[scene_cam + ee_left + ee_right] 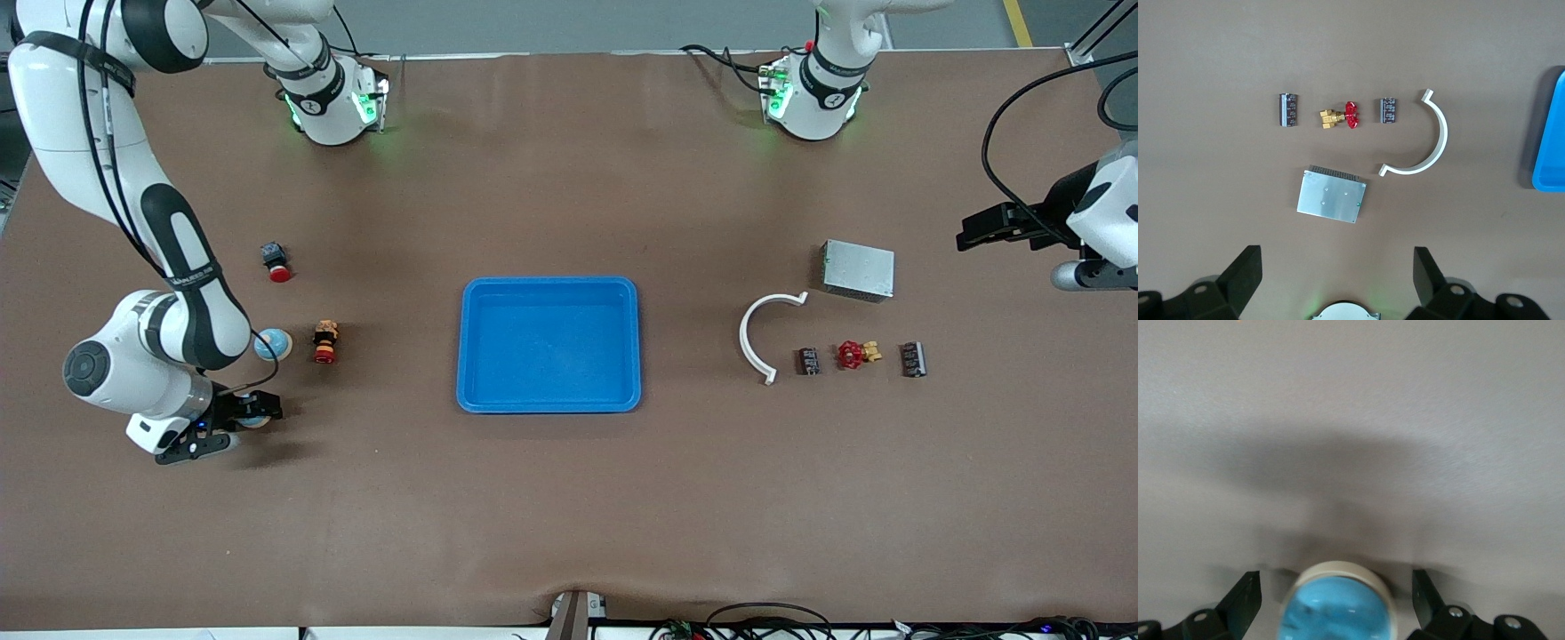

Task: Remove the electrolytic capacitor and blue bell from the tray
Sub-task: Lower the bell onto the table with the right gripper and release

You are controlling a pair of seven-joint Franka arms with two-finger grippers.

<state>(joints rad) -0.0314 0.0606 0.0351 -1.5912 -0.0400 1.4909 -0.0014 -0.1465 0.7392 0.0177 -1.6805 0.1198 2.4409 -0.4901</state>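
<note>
Two blue bells: one (272, 344) sits on the table (569, 498) near the right arm's end, the other (1338, 607) lies between the spread fingers of the right claw (253, 414). Two capacitors (807, 360) (913, 359) flank a red valve (855, 355). The left claw (1338, 273) waits open, empty.

**Surfaces and finishes on the tabletop**

The brown tabletop (569, 498) looks matt, like paper or felt. The blue rectangular plastic tray (548, 344) is smooth with a slight sheen. The grey metal box (1332, 195) is dull brushed metal with ribbed edging. The white curved plastic clip (1425, 143) is smooth. The blue domed bell (1338, 612) is glossy.
</note>
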